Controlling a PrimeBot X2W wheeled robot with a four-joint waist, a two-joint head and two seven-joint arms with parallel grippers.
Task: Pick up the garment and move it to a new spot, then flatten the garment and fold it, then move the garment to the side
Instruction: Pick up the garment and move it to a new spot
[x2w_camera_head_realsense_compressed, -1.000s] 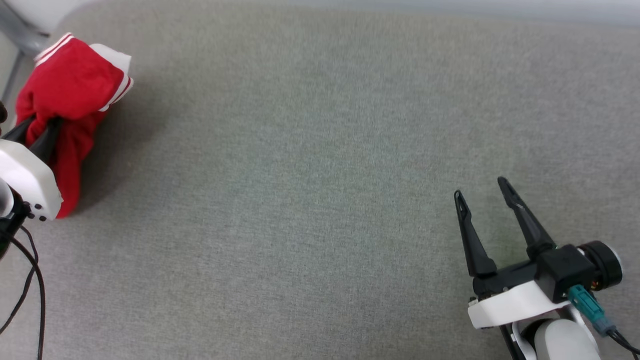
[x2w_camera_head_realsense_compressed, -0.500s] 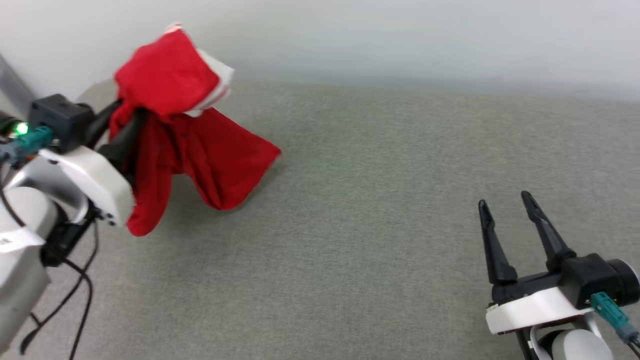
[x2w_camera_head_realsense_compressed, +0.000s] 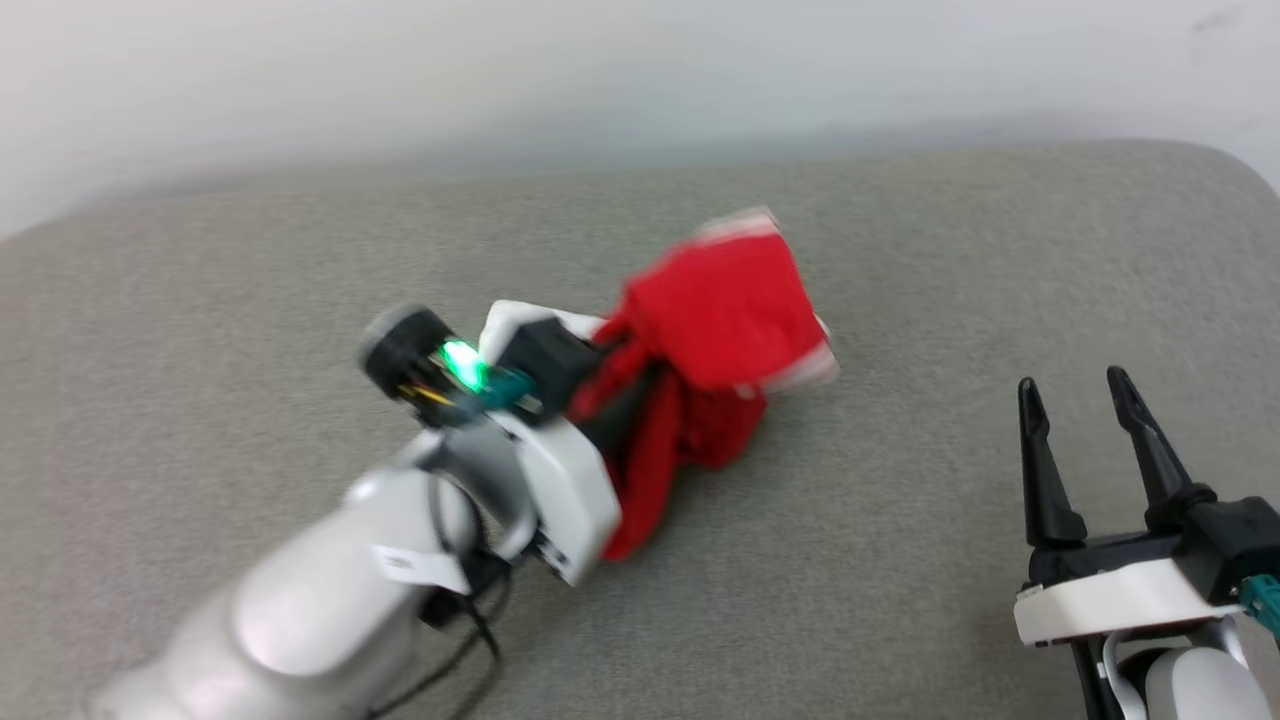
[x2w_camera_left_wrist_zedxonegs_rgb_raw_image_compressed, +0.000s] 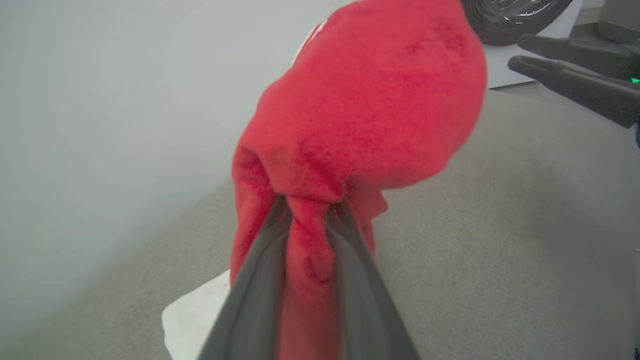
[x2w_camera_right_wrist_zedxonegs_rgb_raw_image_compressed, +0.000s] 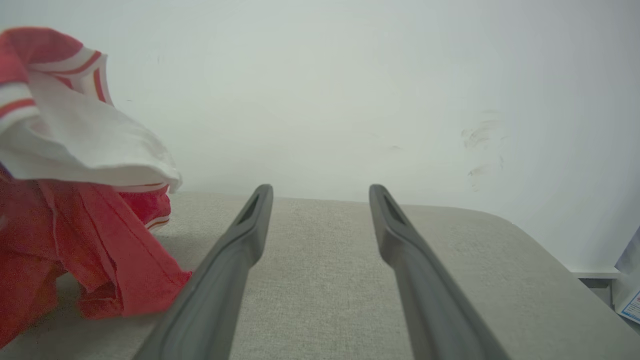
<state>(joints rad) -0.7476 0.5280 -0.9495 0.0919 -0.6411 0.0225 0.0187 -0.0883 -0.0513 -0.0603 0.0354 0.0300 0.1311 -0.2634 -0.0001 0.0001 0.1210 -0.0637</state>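
Note:
The garment (x2w_camera_head_realsense_compressed: 725, 310) is a bunched red shirt with a white sleeve and red-and-white striped trim, hanging over the middle of the grey surface. My left gripper (x2w_camera_head_realsense_compressed: 635, 390) is shut on a fold of it, its fingers half buried in the cloth. The left wrist view shows the red cloth (x2w_camera_left_wrist_zedxonegs_rgb_raw_image_compressed: 370, 100) pinched between both fingers of my left gripper (x2w_camera_left_wrist_zedxonegs_rgb_raw_image_compressed: 307, 205). My right gripper (x2w_camera_head_realsense_compressed: 1070, 385) stands open and empty at the lower right, apart from the shirt. In the right wrist view the garment (x2w_camera_right_wrist_zedxonegs_rgb_raw_image_compressed: 75, 240) hangs left of my open right gripper (x2w_camera_right_wrist_zedxonegs_rgb_raw_image_compressed: 321, 192), its lower folds at the surface.
The grey fabric-covered surface (x2w_camera_head_realsense_compressed: 900, 560) ends at a pale wall (x2w_camera_head_realsense_compressed: 600, 80) behind and rounds off at a far right corner (x2w_camera_head_realsense_compressed: 1230, 165). A dark round object (x2w_camera_left_wrist_zedxonegs_rgb_raw_image_compressed: 515, 20) sits beyond that edge in the left wrist view.
My left arm has swung the garment from the far left to the middle of the surface. The head camera has also shifted. The right gripper stays open.

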